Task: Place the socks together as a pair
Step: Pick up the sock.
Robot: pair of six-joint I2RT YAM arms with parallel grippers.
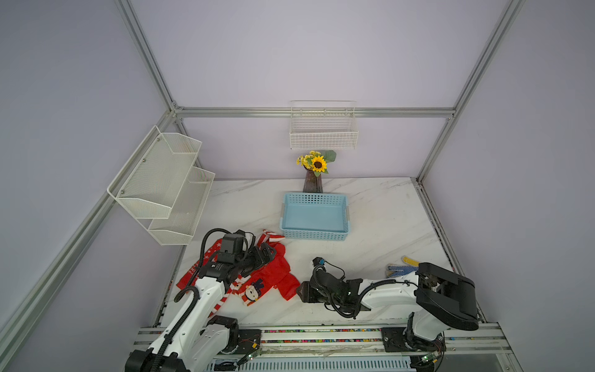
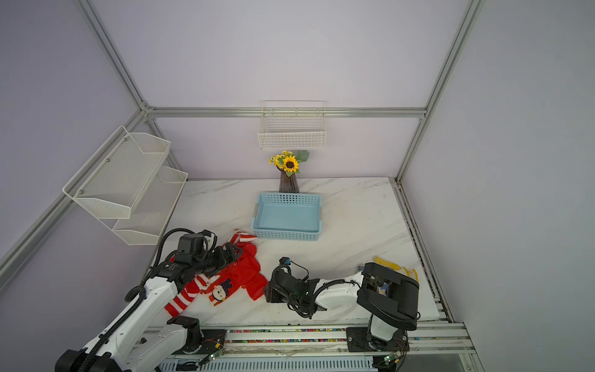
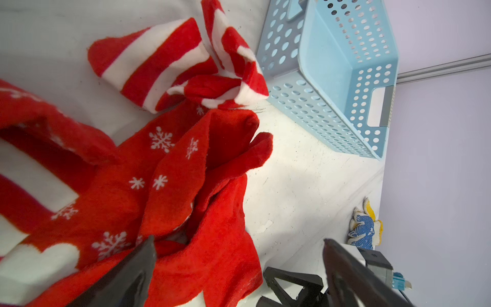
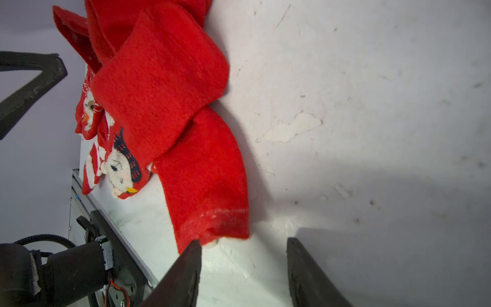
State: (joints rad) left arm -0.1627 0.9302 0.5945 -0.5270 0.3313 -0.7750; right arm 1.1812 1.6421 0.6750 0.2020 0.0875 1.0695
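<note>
In both top views lilac walls (image 1: 306, 58) (image 2: 283, 58) surround the table (image 1: 386, 219) (image 2: 360, 219); left fingers (image 3: 127, 273) and right fingers (image 4: 183, 279) spread.

The left arm (image 1: 209, 291) at seven o'clock is white with black joints (image 1: 225, 325) and ribbed black cables (image 1: 215, 230); the left gripper (image 3: 239, 239) is dark grey.

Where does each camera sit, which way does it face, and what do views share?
Top views: high over the robot's base, looking down on the marble table, left arm, right arm, socks and blue basket.
Left wrist: on the left arm, facing past the open left gripper across the socks to the basket.
Right wrist: low over the table, facing past the open right gripper at the socks' edge.
Shared: both wrist views see the socks.
</note>
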